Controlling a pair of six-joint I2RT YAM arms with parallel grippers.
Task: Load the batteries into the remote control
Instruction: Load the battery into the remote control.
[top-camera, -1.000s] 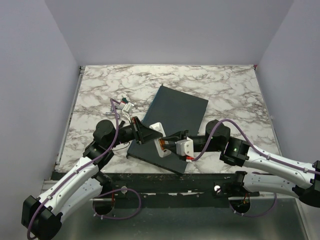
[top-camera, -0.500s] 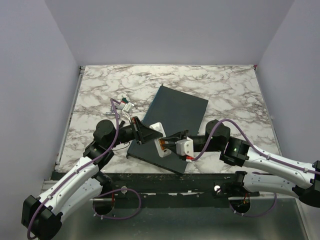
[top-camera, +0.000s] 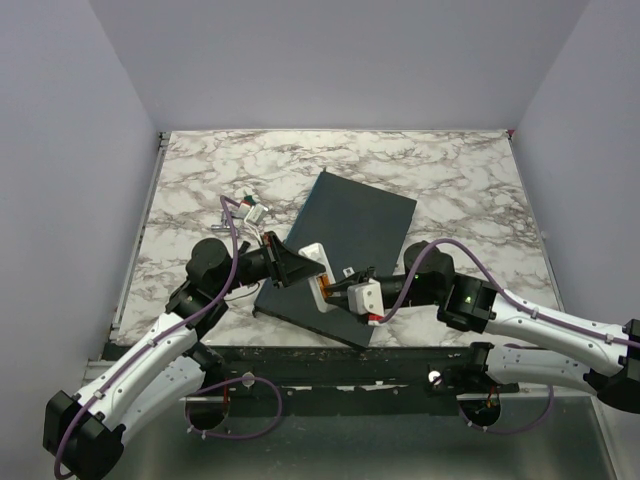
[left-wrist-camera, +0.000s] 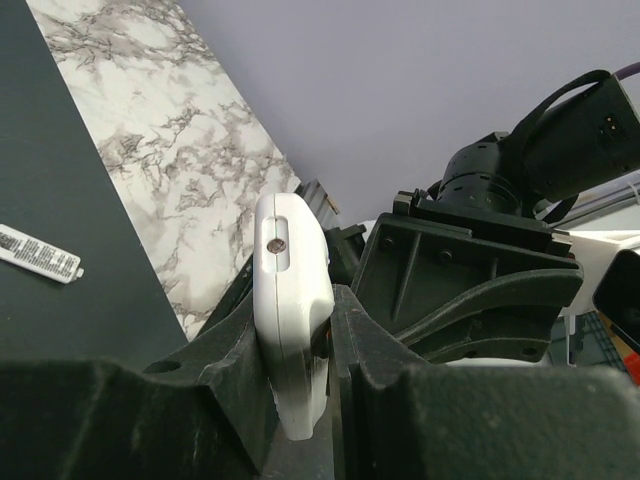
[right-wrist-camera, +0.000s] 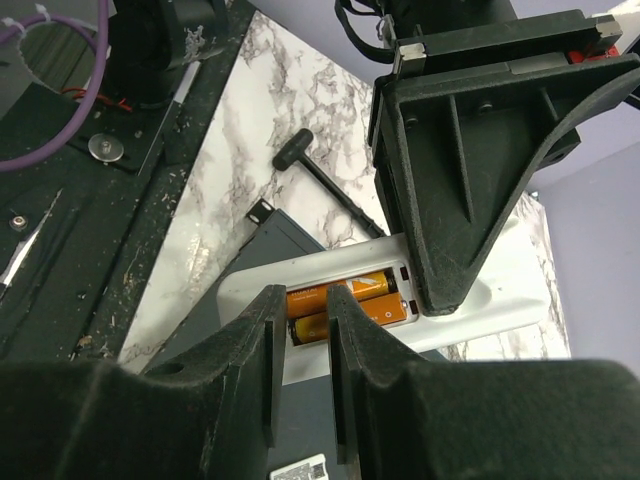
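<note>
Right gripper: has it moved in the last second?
Yes. The right gripper has shifted slightly left across the dark grey slab, closer to the remote control held by the left gripper.

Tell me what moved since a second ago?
The right gripper slid a little left, closer to the batteries in the remote control. The left gripper stayed clamped on the remote control, and the dark slab did not move.

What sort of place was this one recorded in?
Probably a lab robot cell rather than a home: a marble-patterned tabletop boxed in by plain pale walls, with the left arm and right arm bolted at its near edge.
</note>
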